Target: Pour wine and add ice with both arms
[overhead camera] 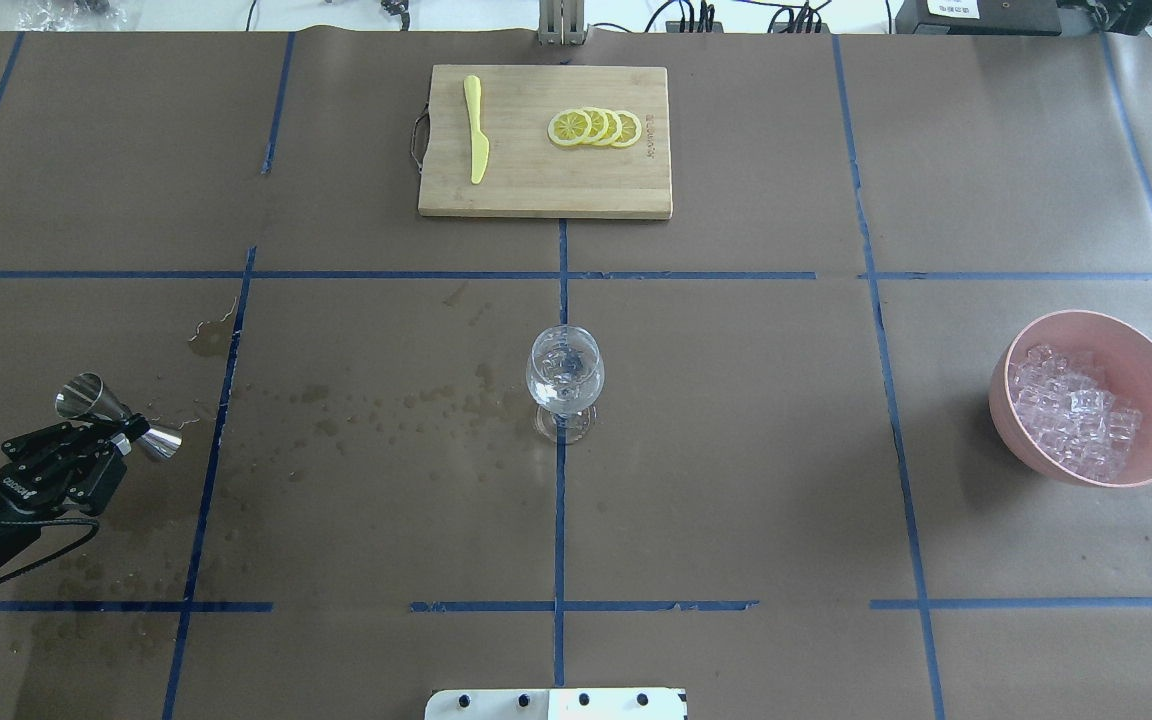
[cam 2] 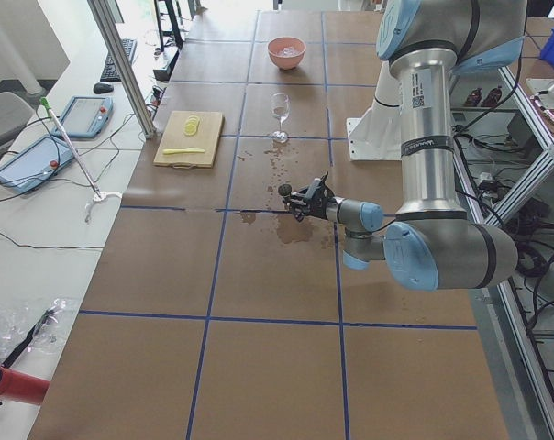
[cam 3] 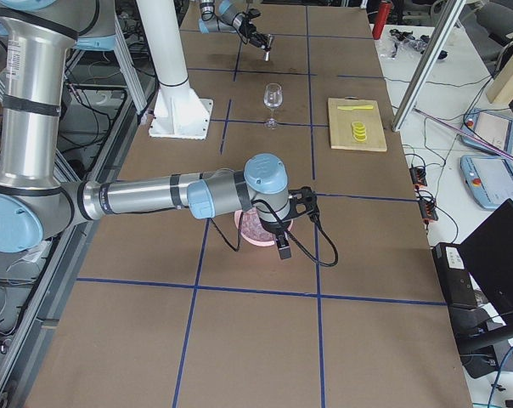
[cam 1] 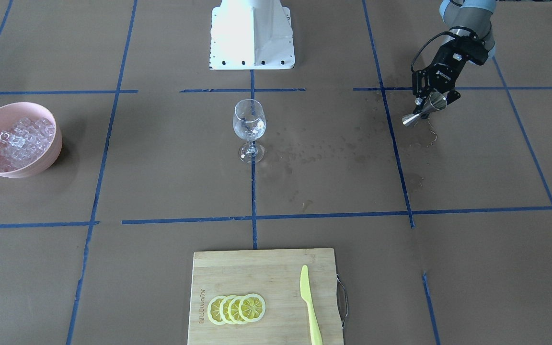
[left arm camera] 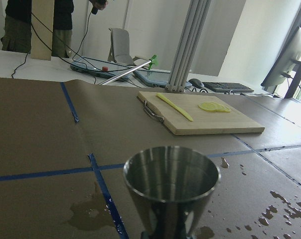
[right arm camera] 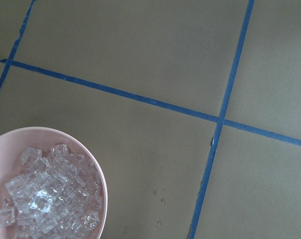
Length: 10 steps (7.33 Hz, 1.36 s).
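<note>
The left tool (overhead camera: 121, 428) grasps a steel jigger (overhead camera: 88, 399), tilted above the desk (overhead camera: 736, 450). The ice (overhead camera: 1076, 418) lies heaped in the pink bowl (overhead camera: 1012, 400); the right tool (cam 3: 284, 248) is open and empty.

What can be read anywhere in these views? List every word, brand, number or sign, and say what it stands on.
"ROBOTIQ", as far as it can be made out: white lettering on the left gripper, which holds the jigger.
Burnt-in mark on the wooden cutting board: too small to read.
Sticker on the left arm: too small to read.
Nothing else is legible.
</note>
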Motion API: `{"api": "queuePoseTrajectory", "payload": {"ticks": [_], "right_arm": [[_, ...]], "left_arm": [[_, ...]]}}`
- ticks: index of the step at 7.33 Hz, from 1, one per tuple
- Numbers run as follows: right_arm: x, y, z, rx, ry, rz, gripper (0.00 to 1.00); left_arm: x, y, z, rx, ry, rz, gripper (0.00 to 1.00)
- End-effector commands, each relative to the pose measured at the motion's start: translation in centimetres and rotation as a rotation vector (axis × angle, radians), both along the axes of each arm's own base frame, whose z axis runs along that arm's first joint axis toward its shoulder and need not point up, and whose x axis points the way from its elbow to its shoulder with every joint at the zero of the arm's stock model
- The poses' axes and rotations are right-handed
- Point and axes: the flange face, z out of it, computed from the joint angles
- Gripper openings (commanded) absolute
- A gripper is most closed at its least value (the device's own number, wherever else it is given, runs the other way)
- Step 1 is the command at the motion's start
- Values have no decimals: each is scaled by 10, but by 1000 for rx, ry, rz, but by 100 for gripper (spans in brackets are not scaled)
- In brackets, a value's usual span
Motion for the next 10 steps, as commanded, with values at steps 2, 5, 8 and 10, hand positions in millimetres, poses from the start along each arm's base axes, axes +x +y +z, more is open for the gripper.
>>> {"api": "queuePoseTrajectory", "payload": {"ticks": [2,5,8,10], "right_arm": [[1,-3,-2,9,3,1,100],[0,-3,-2,5,3,1,100],[0,-3,-2,5,3,1,100],[1,-3,-2,10,10,2,100]], "left_arm": [[18,-13,24,-1,-82,-106,0],[18,-13,22,1,-81,-106,0],[17,-13,21,7,-86,-109,0],[17,-13,21,7,-88,-109,0]]}}
